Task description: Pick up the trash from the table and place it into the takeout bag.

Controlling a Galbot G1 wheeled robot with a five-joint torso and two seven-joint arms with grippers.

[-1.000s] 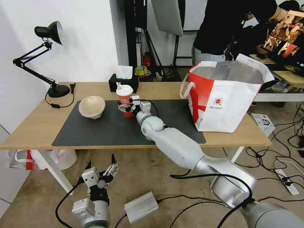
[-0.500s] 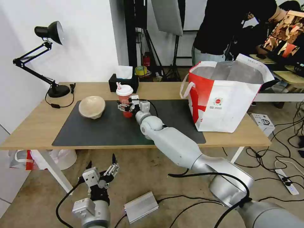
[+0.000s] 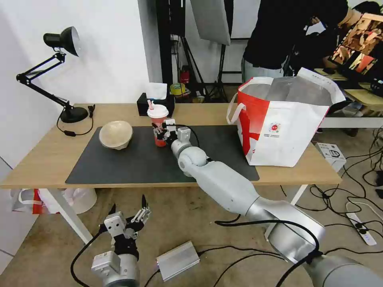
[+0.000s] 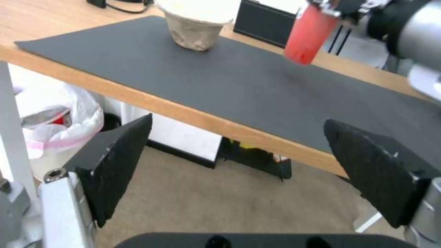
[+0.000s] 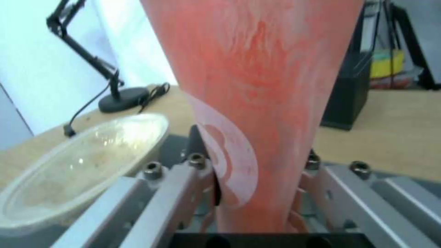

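My right gripper (image 3: 160, 134) is shut on the red drink cup (image 3: 158, 122), which has a white lid and straw and hangs just above the dark mat (image 3: 139, 163). In the right wrist view the cup (image 5: 266, 86) sits between the fingers (image 5: 200, 179). From the left wrist view the cup (image 4: 308, 36) looks tilted, clear of the mat. A beige bowl (image 3: 115, 134) rests on the mat's left end. The white and red takeout bag (image 3: 283, 123) stands open at the table's (image 3: 48, 159) right end. My left gripper (image 3: 128, 212) hangs open below the table's front edge.
A black tissue box (image 3: 155, 103) stands behind the cup. A black desk lamp (image 3: 66, 79) occupies the far left corner. Under the table are a bin with a plastic liner (image 4: 60, 131), a grey box (image 3: 177, 260) and cables on the floor.
My right gripper has risen a little with the cup, lifting it off the mat. The left arm has barely moved.
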